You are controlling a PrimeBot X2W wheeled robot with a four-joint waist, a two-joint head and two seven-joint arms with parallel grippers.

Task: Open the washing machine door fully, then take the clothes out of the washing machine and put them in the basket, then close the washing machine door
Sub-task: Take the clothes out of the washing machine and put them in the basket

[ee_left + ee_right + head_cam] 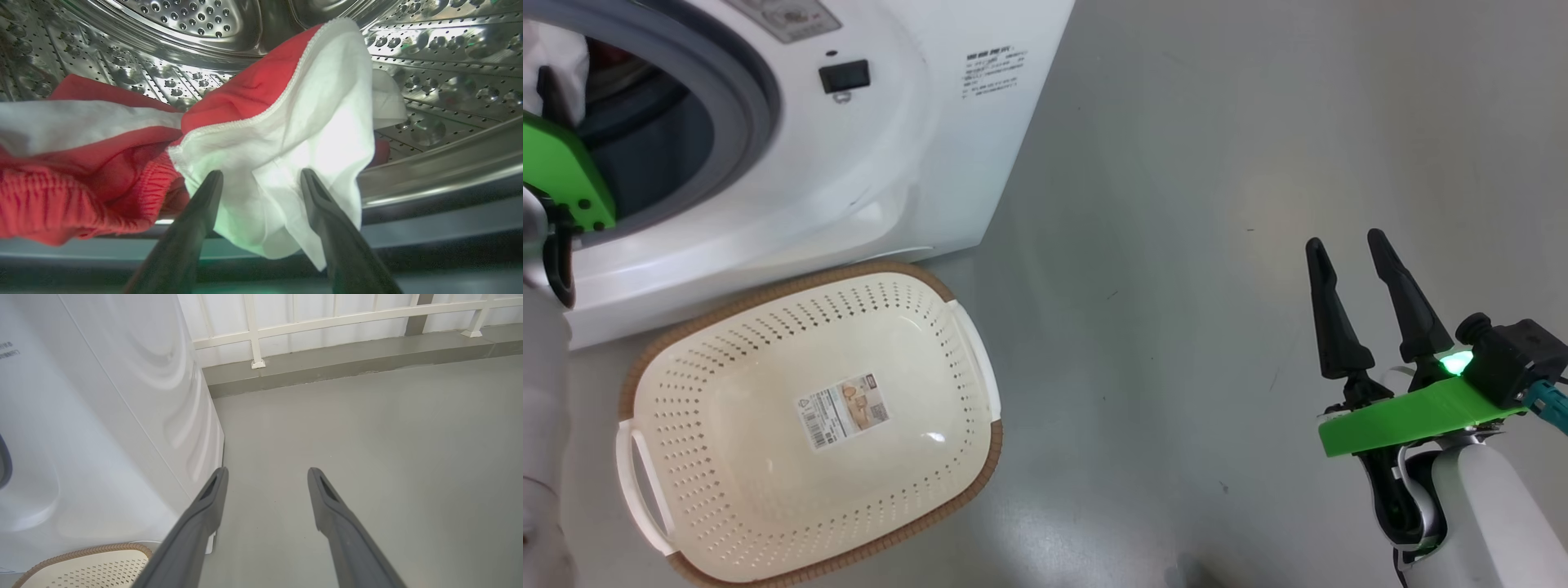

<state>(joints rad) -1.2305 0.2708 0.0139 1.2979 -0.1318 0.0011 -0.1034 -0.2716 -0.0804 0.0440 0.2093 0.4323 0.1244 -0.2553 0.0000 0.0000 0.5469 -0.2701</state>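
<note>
Retrieval of the clothes (286, 134) is the step in hand. The mouth of the washing machine (915, 163) stands unobstructed inside its grey rubber ring (760, 98), so the door-opening step is judged done, and the basket (980, 457) lies empty on the floor (1176, 245) just in front of the machine. The left gripper (261, 173) is reached into the steel drum (196, 16) with its fingers spread wide. A white fold of the red-and-white garments is seen between them, draped towards the drum's lip, and nothing is clamped yet. The right gripper (1344, 238) is likewise held open over the floor, well apart from the basket. What is called for next, it is judged, is a closing of the left fingers on that white fold, deep enough that the soft fabric cannot slip free, followed by a lift clear of the ring and a carry across to the basket.
</note>
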